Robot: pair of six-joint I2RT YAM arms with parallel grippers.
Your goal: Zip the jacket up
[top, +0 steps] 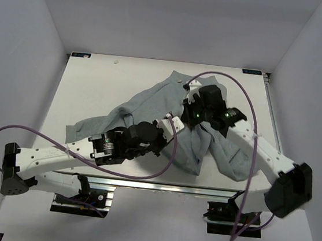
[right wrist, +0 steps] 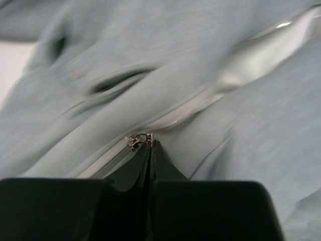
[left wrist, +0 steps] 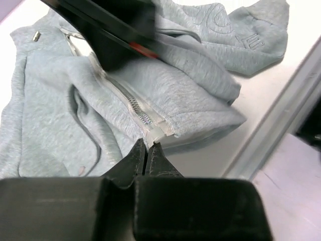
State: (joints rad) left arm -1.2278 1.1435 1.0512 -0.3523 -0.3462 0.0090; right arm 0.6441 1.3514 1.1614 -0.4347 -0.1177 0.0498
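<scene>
The jacket (top: pixel 152 99) is lying rumpled on the table (top: pixel 96 78), spreading under and between my two sets of jaws. My left jaws are pressing together, and I am pinching the white zipper end (left wrist: pixel 154 134) right at their tips, where it is meeting the jacket's bottom hem (left wrist: pixel 205 131). From there the zipper teeth (left wrist: pixel 128 100) are running away ahead of the left jaws, meshed as far as I can follow them. Farther on they are passing under my right arm (left wrist: pixel 115 30), which is hanging dark across the far side of that view. A pocket fold (left wrist: pixel 85 120) is sitting just left of the teeth. A small metal snap (left wrist: pixel 36 35) is showing far ahead and to the left (too small to say more).

My right jaws are pressing shut too, and I am gripping the small metal zipper pull (right wrist: pixel 139 140) at their very tips (the view is blurred, so I cannot tell how much of it is caught). Ahead of the right jaws and to their right, the two fronts are gaping apart and pale lining (right wrist: pixel 261 55) is showing between them. Ahead and to the left, a dark pocket slit (right wrist: pixel 118 80) is lying open in the grey cloth. From overhead, the right jaws are sitting farther up the jacket than the left, and both are touching the fabric.
</scene>
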